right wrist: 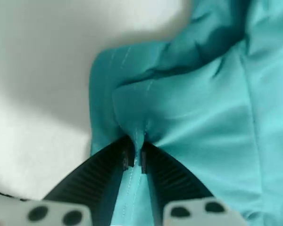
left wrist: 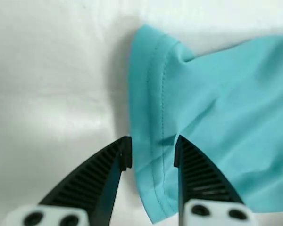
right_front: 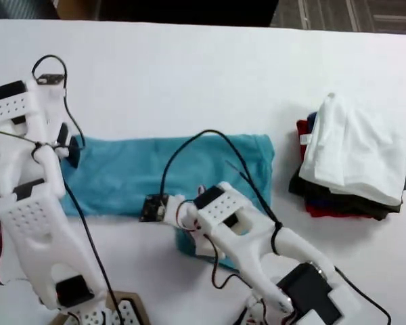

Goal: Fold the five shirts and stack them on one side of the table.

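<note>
A teal shirt (right_front: 169,172) lies spread flat across the middle of the table. My left gripper (left wrist: 152,151) is open at the shirt's left end, with the hemmed edge (left wrist: 151,94) lying between its black fingers (left wrist: 108,165). In the high view this gripper (right_front: 69,145) sits at the cloth's left border. My right gripper (right wrist: 136,157) is shut on a bunched fold of the teal shirt (right wrist: 203,103) at its near edge, seen from above at the right gripper (right_front: 187,233).
A stack of folded shirts (right_front: 348,159) sits at the right side of the table, white on top with black, red and navy beneath. White table (right_front: 189,74) stretches bare behind the teal shirt. Cables trail from both arms.
</note>
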